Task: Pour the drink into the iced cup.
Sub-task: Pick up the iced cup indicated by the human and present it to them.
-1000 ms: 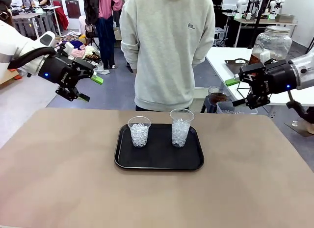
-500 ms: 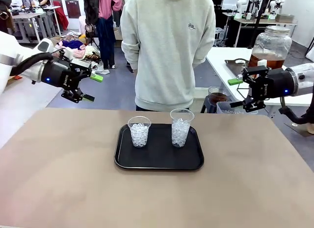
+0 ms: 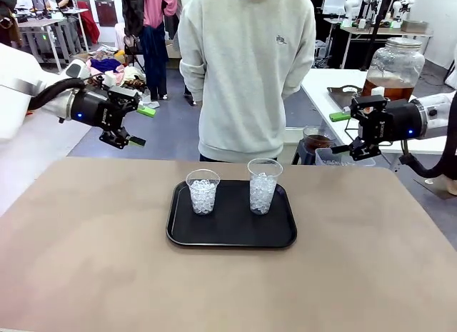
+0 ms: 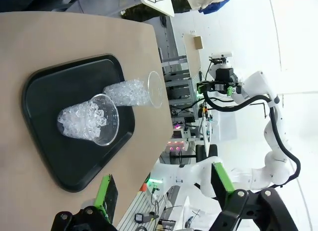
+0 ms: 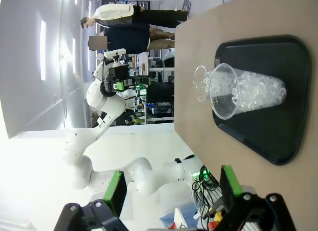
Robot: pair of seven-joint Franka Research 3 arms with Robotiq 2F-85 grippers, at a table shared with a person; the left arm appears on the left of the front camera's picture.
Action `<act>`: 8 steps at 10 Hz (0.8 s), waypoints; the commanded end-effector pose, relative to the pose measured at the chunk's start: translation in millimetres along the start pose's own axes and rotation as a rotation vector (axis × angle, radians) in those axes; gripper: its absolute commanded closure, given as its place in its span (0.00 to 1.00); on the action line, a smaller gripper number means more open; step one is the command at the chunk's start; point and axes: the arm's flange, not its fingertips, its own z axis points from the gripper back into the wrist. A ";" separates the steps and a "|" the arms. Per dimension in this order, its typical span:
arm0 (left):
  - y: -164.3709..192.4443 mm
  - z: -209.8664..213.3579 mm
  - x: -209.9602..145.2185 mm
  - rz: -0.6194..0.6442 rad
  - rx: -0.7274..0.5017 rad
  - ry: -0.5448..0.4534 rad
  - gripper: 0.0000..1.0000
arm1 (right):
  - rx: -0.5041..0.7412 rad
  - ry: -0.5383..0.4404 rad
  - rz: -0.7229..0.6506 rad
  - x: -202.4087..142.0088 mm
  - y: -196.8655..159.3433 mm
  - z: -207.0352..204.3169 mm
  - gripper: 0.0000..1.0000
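Since a second ago both arms have shifted only slightly, and the left gripper (image 3: pixel 143 126) has swung in a little toward the middle. It hangs in the air at 10 o'clock from the tray, jaws spread and empty. The right gripper (image 3: pixel 340 133) hovers at 2 o'clock, just as wide and just as bare.

Just below and inboard of my right claw, past the table's far edge, a small clear vessel holds the drink (image 3: pixel 316 141), dark amber-brown. A lidded glass jar (image 3: pixel 395 64) with liquid of the same colour stands behind it on a side table.

On the black tray (image 3: pixel 232 243) at table centre the iced cups wait upright: a shorter cup (image 3: pixel 203 193) at 9 o'clock and a taller cup (image 3: pixel 263 185) at 3, near but apart. The person (image 3: pixel 246 68) stands at 12.

I judge the fetch comes first. I'd take the vessel with the right claw, low on its body, carry it level, then tip slowly over one rim. These cups look light, so a steadying left claw would help.
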 end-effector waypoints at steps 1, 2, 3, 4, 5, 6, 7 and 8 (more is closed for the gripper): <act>-1.9 -1.6 -1.3 -0.005 0.006 0.003 0.00 | 0.006 -0.004 0.035 3.6 3.5 -0.7 0.00; -1.9 -1.6 -1.3 -0.005 0.006 0.003 0.00 | 0.000 0.000 0.000 0.0 0.0 0.0 0.00; -1.9 -1.6 -1.3 -0.005 0.006 0.003 0.00 | 0.000 0.000 0.000 0.0 0.0 0.0 0.00; -1.9 -1.6 -1.3 -0.005 0.006 0.003 0.00 | 0.000 0.000 0.000 0.0 0.0 0.0 0.00; -1.9 -1.6 -1.3 -0.005 0.006 0.003 0.00 | 0.000 0.000 0.000 0.0 0.0 0.0 0.00; -1.9 -1.6 -1.3 -0.005 0.006 0.003 0.00 | 0.000 0.000 0.000 0.0 0.0 0.0 0.00; -1.9 -1.6 -1.3 -0.005 0.006 0.003 0.00 | 0.000 0.000 0.000 0.0 0.0 0.0 0.00; -1.9 -1.6 -1.3 -0.005 0.006 0.003 0.00 | 0.000 0.000 0.000 0.0 0.0 0.0 0.00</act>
